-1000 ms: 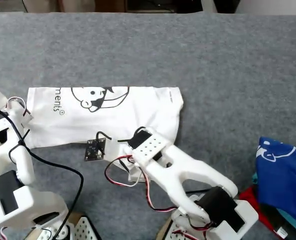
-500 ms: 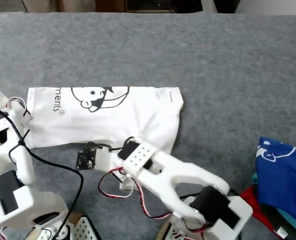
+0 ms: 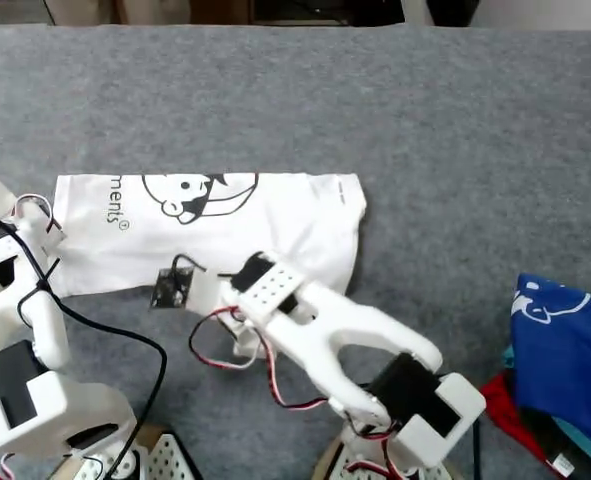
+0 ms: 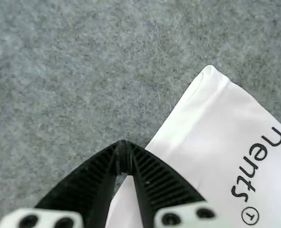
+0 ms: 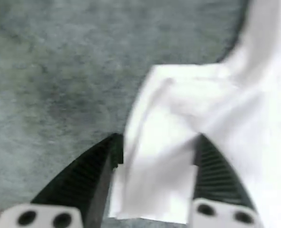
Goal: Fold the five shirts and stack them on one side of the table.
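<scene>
A white shirt (image 3: 225, 225) with a black cartoon print lies folded flat on the left half of the table. My left gripper (image 4: 122, 151) sits at the shirt's left edge (image 4: 211, 142), black fingers shut with nothing between them; the high view shows it at the shirt's left end (image 3: 40, 222). My right arm (image 3: 275, 295) reaches over the shirt's near edge. My right gripper (image 5: 157, 147) is open, with a bunched fold of white shirt (image 5: 169, 137) lying between its fingers. A blue shirt (image 3: 565, 345) rests at the right edge.
Grey felt (image 3: 425, 120) covers the whole table. Red and teal cloth (image 3: 520, 425) lies under the blue shirt at the near right corner. Loose wires (image 3: 225, 350) trail from the right arm, and a black cable (image 3: 105, 325) runs from the left arm.
My right arm has shifted left and slightly away along the shirt's near edge. The left arm and the shirt's outline have stayed put.
</scene>
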Tool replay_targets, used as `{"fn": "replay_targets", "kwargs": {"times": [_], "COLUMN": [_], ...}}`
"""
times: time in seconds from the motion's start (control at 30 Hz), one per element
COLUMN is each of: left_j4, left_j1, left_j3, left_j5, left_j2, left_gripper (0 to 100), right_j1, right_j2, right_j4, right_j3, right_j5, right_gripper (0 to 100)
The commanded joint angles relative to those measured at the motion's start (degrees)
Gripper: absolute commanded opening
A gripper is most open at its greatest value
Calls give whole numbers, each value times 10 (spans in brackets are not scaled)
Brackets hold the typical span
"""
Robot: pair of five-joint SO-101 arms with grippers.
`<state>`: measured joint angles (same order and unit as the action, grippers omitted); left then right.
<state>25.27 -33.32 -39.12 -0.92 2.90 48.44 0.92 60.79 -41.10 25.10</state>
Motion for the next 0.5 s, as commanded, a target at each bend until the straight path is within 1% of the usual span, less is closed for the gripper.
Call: {"fn": "replay_targets", "kwargs": {"times": [0.0, 0.1, 0.27, 0.37, 0.47], "left_j4": [1, 1, 1, 2, 2], "left_j1": [0, 0, 0, 0, 0], "left_j3": [26, 26, 26, 26, 26], "left_j5": [8, 8, 8, 8, 8], "left_j2": [1, 1, 1, 1, 1], "left_gripper": [21, 21, 21, 21, 21], "right_j1": [-12, -39, -84, -91, -93], "right_j2": [17, 19, 19, 16, 18], "right_j4": [7, 6, 5, 12, 44], "right_j3": [-2, 4, 24, 50, 98], "right_j5": [-4, -22, -18, -15, 11], "right_gripper": [95, 54, 7, 5, 5]}}
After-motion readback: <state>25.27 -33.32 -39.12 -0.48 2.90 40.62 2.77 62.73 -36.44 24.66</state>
